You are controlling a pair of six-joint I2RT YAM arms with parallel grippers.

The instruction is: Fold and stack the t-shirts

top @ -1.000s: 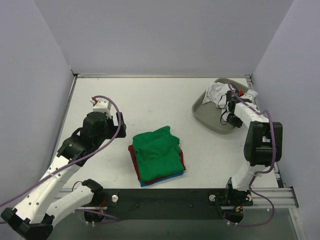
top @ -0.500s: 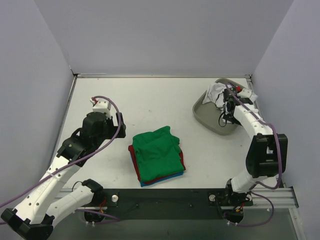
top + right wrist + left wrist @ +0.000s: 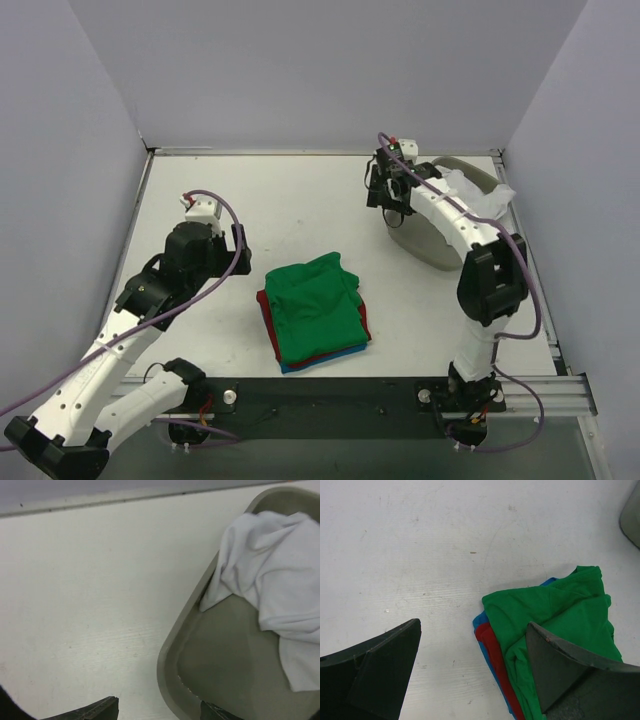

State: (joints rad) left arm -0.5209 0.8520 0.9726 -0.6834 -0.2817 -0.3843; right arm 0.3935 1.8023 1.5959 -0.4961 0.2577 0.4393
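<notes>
From above, the right gripper (image 3: 390, 200) hangs over the left rim of the tray (image 3: 420, 245). The white tee (image 3: 470, 190) lies crumpled in that tray, off to the gripper's right. The stack is well apart from this gripper, nearer the arm bases and to its left, with the green tee (image 3: 315, 310) on top.

In the left wrist view, the left gripper (image 3: 473, 625) stands wide and holds nothing. The stack lies just ahead of it, toward its right finger. The red tee (image 3: 492, 647) and the blue tee (image 3: 480, 622) peek out under the green one.

In the right wrist view, the right gripper's fingers stand apart and empty. The tray rim is straight ahead, the white tee further ahead and to the right, untouched.

The step in hand looks like fetching the last shirt. Next the right gripper would need to go right, pinch a fold of white cloth and draw it onto the bare worktop (image 3: 85, 580).

Count: three folded tees, one unfolded white tee, one tray.
</notes>
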